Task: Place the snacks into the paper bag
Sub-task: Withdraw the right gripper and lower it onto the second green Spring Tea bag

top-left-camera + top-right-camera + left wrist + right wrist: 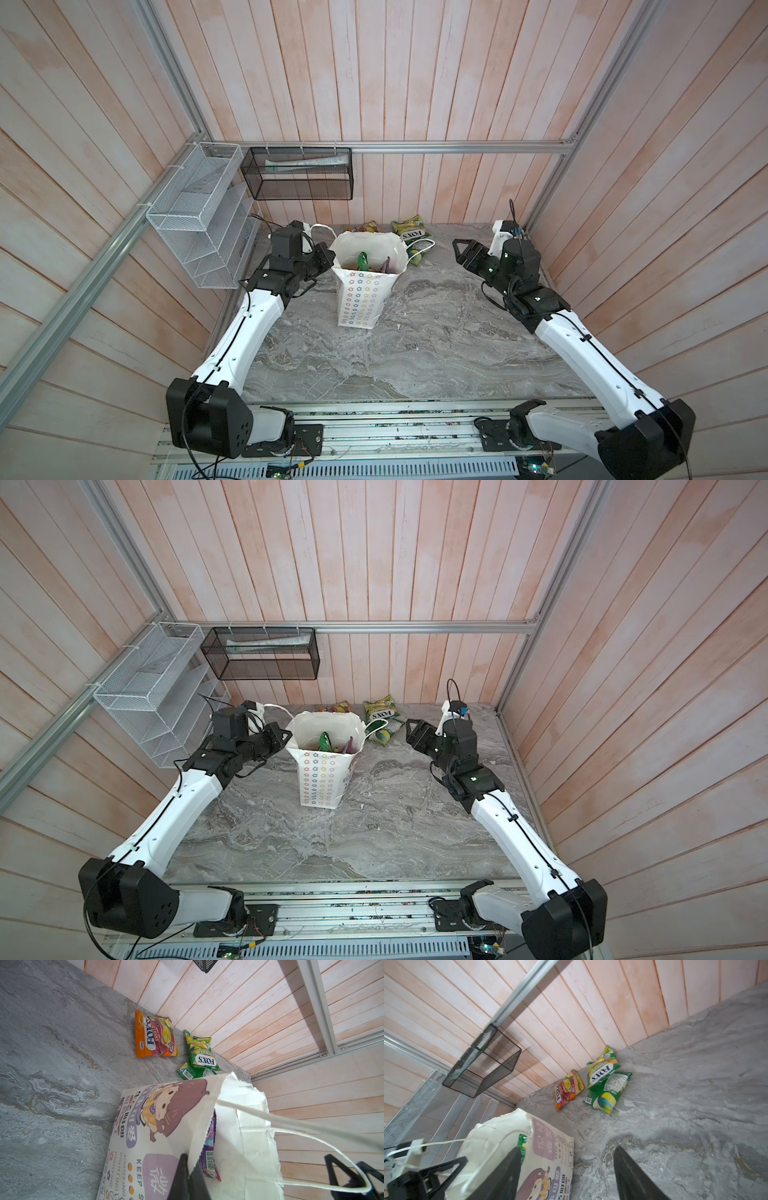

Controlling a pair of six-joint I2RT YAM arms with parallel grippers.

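Right gripper [566, 1148]: mine, fingers spread wide with nothing between them, hanging over the table [415, 353] just beside the paper bag [360, 299].
Left gripper [188, 1169]: pressed together on the bag's rim, pinching the paper so the mouth stood open.
Inside the bag: a green packet [362, 262] and a purple packet [386, 266] stood on end.
Nearest target: the lower green packet [607, 1093] lay flat ahead of my right gripper, toward the back wall, near my fingers but clear of them.
Long axis: slanted, closer to along my reach than across it. I judged my spread fingers would span its short width.
On top of it: the upper green packet [602, 1068] overlapped its far end, close against the wall.
Orange packet [568, 1089]: beyond the bag from my right gripper, just beside the green pair but apart from them.
Nearer arm: the right, by my judgement. My left was busy with the rim, and the bag stood between it and the loose packets.
In the way: the bag's cord handle [424, 245] drooped toward my right gripper and crossed the lower green packet in a top view. I could not tell whether it touched. Closing there might have snagged the cord and tugged the bag.
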